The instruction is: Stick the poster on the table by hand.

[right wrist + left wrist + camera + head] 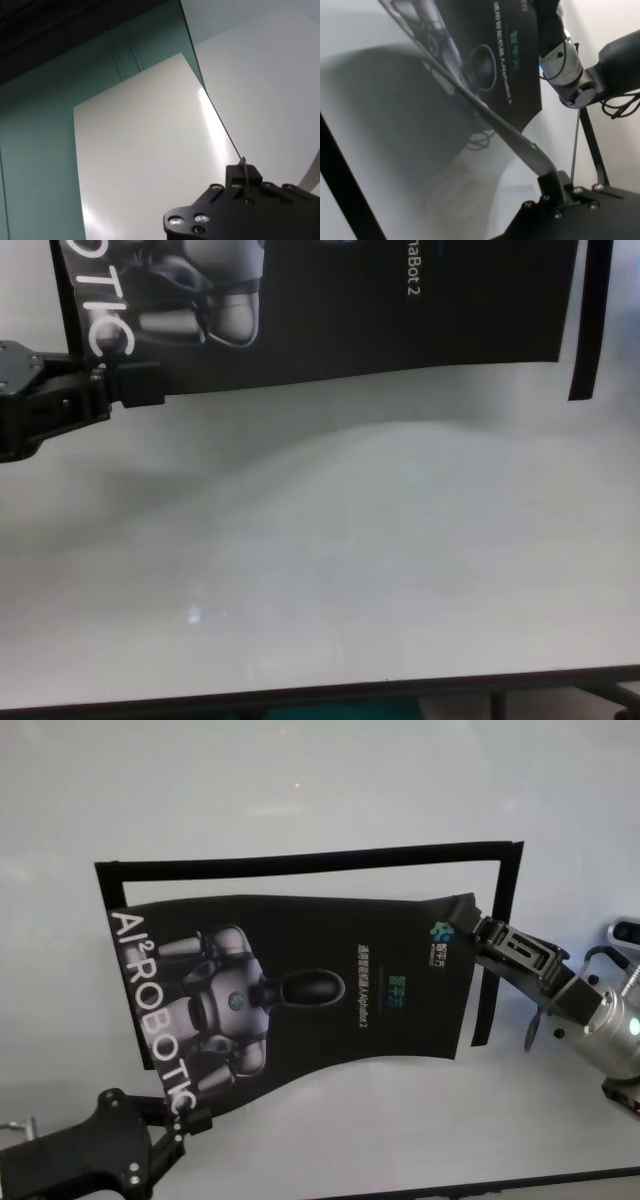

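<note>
The poster (pixel 300 980) is a black glossy sheet with a grey-white robot figure and white letters. It hangs lifted and curved over the pale table (pixel 300 780), casting a shadow. My left gripper (pixel 190 1123) is shut on its near-left corner by the letters "OTIC", as the chest view shows (pixel 140 380). My right gripper (pixel 482 932) is shut on its far-right corner. The left wrist view shows the poster's printed face (pixel 490 50) at a slant, with the right gripper farther off. The right wrist view shows its white back (pixel 150 150) clamped in the right gripper (pixel 245 175).
A black tape outline (pixel 300 860) lies flat on the table beneath and behind the poster; its right strip (pixel 590 320) runs beside the poster's right edge. The table's dark front edge (pixel 320 695) is near me. Bare tabletop (pixel 350 560) lies in front of the poster.
</note>
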